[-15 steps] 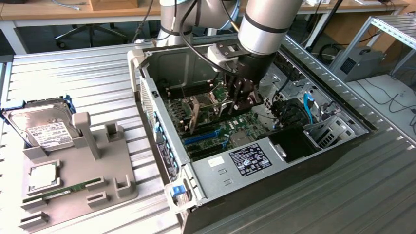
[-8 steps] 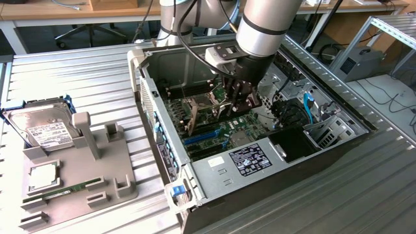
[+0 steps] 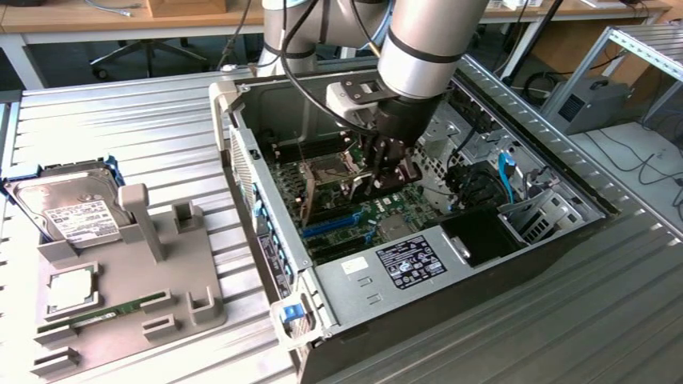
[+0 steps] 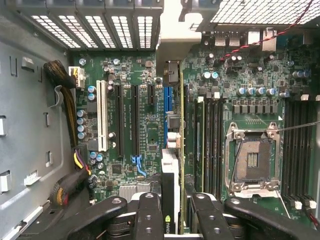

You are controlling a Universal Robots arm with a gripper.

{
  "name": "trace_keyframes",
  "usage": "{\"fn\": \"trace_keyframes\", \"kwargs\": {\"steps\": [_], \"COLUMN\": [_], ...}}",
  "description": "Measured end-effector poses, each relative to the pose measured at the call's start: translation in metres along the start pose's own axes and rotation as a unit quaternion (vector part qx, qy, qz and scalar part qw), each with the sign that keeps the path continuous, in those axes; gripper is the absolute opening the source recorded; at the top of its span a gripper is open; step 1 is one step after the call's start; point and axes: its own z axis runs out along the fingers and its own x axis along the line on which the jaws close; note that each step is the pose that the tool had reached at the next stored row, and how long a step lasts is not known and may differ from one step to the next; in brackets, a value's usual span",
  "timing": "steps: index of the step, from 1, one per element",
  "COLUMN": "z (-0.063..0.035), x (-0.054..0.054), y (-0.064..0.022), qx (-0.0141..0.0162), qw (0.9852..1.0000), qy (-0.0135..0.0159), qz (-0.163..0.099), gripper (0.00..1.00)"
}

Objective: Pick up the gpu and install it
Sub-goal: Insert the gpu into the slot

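Hand (image 4: 172, 212) is clamped about halfway shut on the gpu (image 4: 171, 170), with a black finger (image 4: 150, 212) on each side of the card. In the wrist view the card shows edge-on as a thin slab running away from the fingers across the motherboard (image 4: 130, 130). Its silvery bracket end points at the vented rear wall of the case.

So the gpu is inside the open PC case (image 3: 481, 320), hanging over the board right by the blue slot (image 4: 167, 107). It sits between the black expansion slots on one side and the memory slots on the other. Can't tell from these shots whether its edge is actually in a slot or just above it.

Next to the black slots there's a white slot (image 4: 102, 115), and past the memory slots is the bare CPU socket (image 4: 252, 160) with its metal frame.

In the exterior view the arm comes straight down into the case, which lies on its side on the slatted metal table (image 3: 139, 120). Over on the exterior view's left, well apart from the case, there's a grey parts holder (image 3: 197, 276). It has a green memory stick (image 3: 112, 312) slotted in, and a hard drive (image 3: 69, 212) with a white label at its far end.
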Motion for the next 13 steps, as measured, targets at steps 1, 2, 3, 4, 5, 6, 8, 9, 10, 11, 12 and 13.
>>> {"fn": "trace_keyframes", "kwargs": {"steps": [1, 2, 3, 4, 5, 6, 8, 9, 10, 11, 12, 13], "z": [0.0, 0.0, 0.0, 0.0, 0.0001, 0.0001, 0.0001, 0.0002, 0.0002, 0.0001, 0.0001, 0.0001], "x": [0.0, 0.0, 0.0, 0.0, 0.0, 0.0, 0.0001, 0.0001, 0.0, 0.0001, 0.0, 0.0001], "y": [0.0001, 0.0003, 0.0004, 0.0008, 0.0014, 0.0018, 0.0028, 0.0035, 0.004, 0.0046, 0.0049, 0.0052], "qx": [0.0, 0.0, 0.0, 0.0, 0.0, 0.0, 0.0, 0.0, 0.0, 0.0, 0.0, 0.0], "qw": [1.0, 1.0, 1.0, 1.0, 1.0, 1.0, 1.0, 1.0, 1.0, 1.0, 1.0, 1.0], "qy": [0.0, 0.0, 0.0, 0.0, 0.0, 0.0, 0.0, 0.0, 0.0, 0.0, 0.0, 0.0001], "qz": [0.0, 0.0, 0.0, 0.0, 0.0, 0.0, 0.0, 0.0, 0.0, 0.0, 0.0, 0.0], "gripper": [0.27, 0.27, 0.27, 0.27, 0.27, 0.27, 0.27, 0.27, 0.27, 0.27, 0.27, 0.27]}}
